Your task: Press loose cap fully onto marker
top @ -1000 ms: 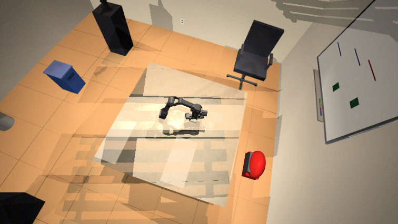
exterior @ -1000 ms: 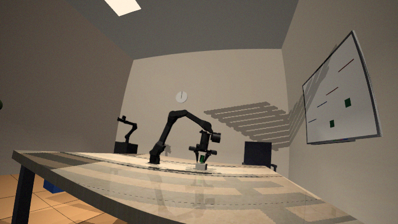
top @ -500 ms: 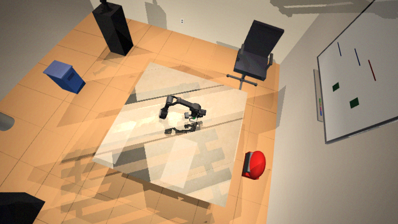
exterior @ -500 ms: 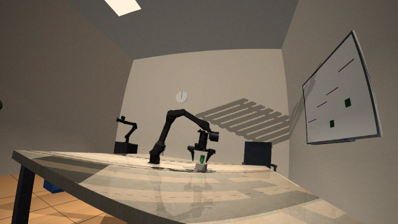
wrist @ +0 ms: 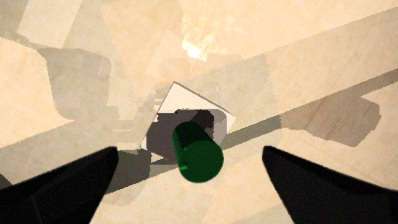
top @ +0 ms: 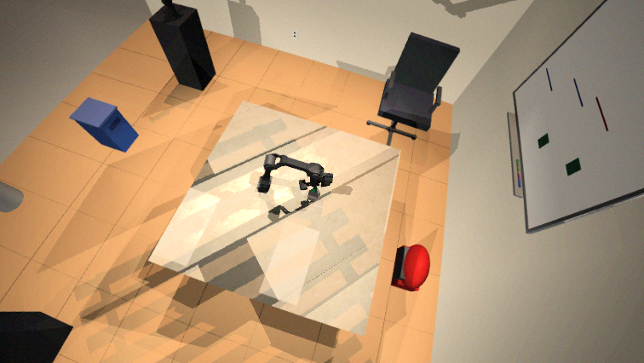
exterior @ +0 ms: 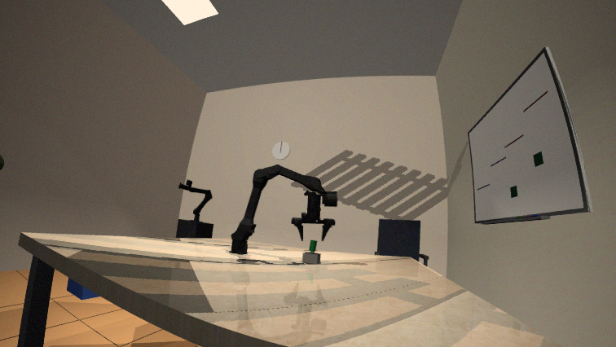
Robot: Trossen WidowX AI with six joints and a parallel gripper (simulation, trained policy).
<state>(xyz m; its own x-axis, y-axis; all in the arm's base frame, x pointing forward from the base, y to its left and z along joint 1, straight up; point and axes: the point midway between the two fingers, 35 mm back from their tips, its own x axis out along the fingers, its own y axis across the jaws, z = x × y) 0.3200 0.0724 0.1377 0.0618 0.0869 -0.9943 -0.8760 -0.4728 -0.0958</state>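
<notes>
Black fingers, 2 of them, lie nearest the wrist camera and come in from the lower corners of its view, their tips well apart. They belong to the gripper (top: 313, 186) (exterior: 313, 239) (wrist: 191, 150), which is spread almost fully and has hold of nothing.

The arm (top: 292, 162) (exterior: 254, 194) rises from its foot, bends over at the elbow and slopes down to the wrist. From there the gripper points down at the table (top: 360, 288) (exterior: 129, 279) (wrist: 325, 30). In the exterior view its 2 fingertips hang just above the top of the green cylinder (top: 314, 188) (exterior: 313, 246) (wrist: 201, 160), 1 to either side of it, with open space between.

The cylinder is below the gripper, sticking up from the gray holder block (top: 313, 194) (exterior: 310, 257) (wrist: 180, 97). It seems to lean slightly in the exterior view. From the wrist its round end is a flat, plain green disc, with the darker side running back toward the block. The block sits on the table beneath the gripper, its upper face pale at 1 corner and dark over much of the rest. I cannot tell where the cap ends and the marker begins, nor whether the cap is fully pressed on.

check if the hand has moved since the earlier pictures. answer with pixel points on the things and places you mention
Yes, up: in the exterior view the open hand (top: 311, 184) (exterior: 313, 232) (wrist: 192, 152) now hangs clear above the holder block (top: 313, 195) (exterior: 311, 257) (wrist: 175, 97); earlier its fingers reached down around the green piece (top: 314, 189) (exterior: 313, 246) (wrist: 201, 160).
</notes>
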